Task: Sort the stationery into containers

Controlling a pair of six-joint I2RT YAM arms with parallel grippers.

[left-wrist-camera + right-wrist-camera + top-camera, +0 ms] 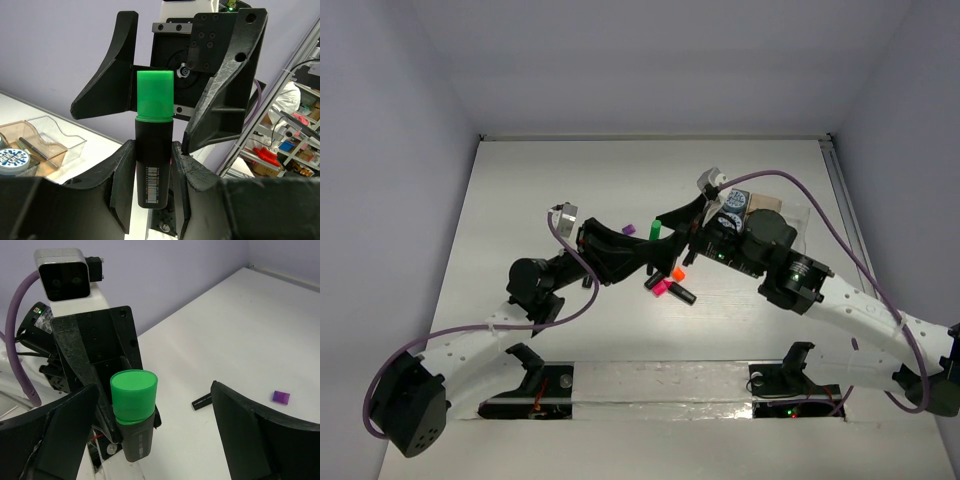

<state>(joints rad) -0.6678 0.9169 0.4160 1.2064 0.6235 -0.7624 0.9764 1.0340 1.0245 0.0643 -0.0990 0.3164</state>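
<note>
My left gripper [648, 244] is shut on the black body of a green-capped highlighter [655, 231] and holds it upright above the table; in the left wrist view the jaws [152, 152] press both sides of the body [154, 170]. My right gripper [672, 238] is open, and its fingers stand wide on either side of the green cap [134, 395] without touching it. The right gripper [155, 407] is empty. The clear box [56, 131] with its tan insert holds a round blue-and-white piece [12, 157]. I cannot pick out the dark grey holder.
On the table under the grippers lie an uncapped pink marker [660, 288], a loose pink cap, a loose orange cap [677, 271], a black marker body [682, 295] and a loose purple cap [629, 229]. The purple cap [282, 397] and a black marker [202, 402] also show in the right wrist view. The clear box [798, 222] sits behind the right arm.
</note>
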